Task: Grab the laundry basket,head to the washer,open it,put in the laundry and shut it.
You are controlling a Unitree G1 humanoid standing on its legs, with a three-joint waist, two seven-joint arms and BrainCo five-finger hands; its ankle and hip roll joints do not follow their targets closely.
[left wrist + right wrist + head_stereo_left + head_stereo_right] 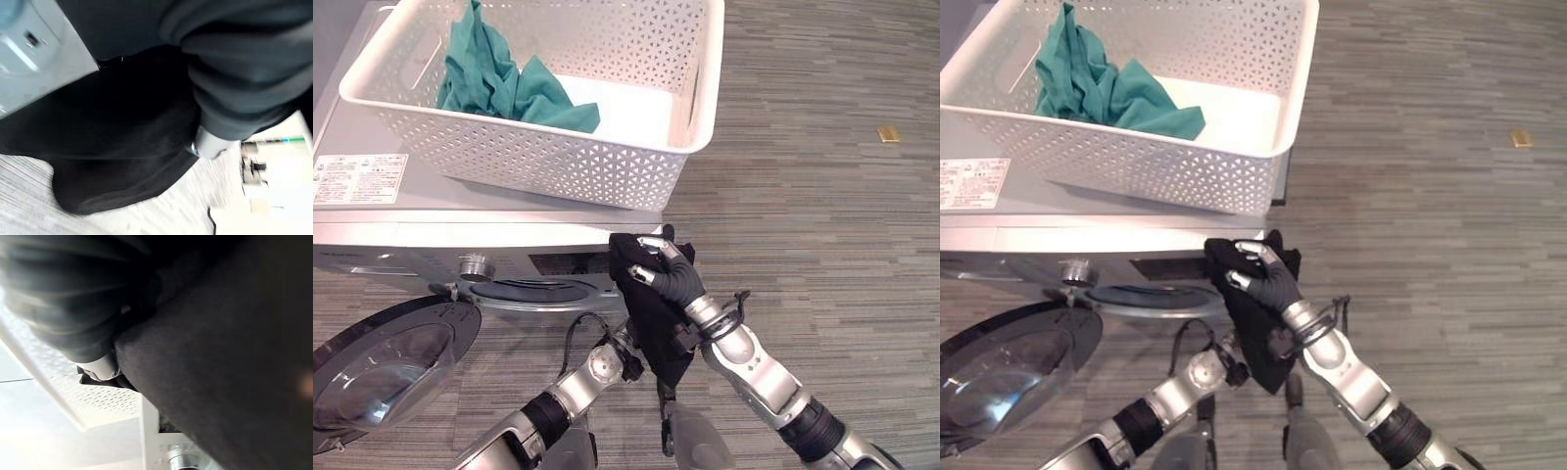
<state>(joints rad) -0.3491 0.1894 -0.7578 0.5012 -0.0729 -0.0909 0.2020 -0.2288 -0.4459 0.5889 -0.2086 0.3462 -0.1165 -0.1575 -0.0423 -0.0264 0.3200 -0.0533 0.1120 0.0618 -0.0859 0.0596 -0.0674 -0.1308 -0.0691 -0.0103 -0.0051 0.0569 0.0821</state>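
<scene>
Grey striped flooring (803, 147) runs under the silver front-loading washing machine (411, 211), and we are midway through loading it. Our right hand (674, 274) has its fingers curled round a black, limp cloth garment (651, 313), which hangs in soft folds just beside the washer's front, to the right of the drum opening (524, 291) and not yet inside it. Our left hand is hidden behind that hanging cloth, so we cannot tell whether its fingers are open or closed; its wrist view is crowded with the same dark fabric.

We judge the basket-carrying and door-opening steps done: the round, glossy washer door with its dark glass porthole (382, 367) stands swung wide to the lower left, and the white perforated plastic laundry basket (607, 171) rests on the washer's flat top. A crumpled teal cloth (509, 88) lies in the basket's left part, waiting its turn.

The next move, as we read it, calls for carrying the black garment leftward and down into the drum opening, then letting go. Being floppy, it may drape over the rim or snag on the door, so pushing it well in looks wise.

Farther out, a small yellow tag (888, 133) lies on the floor, well apart from everything.
</scene>
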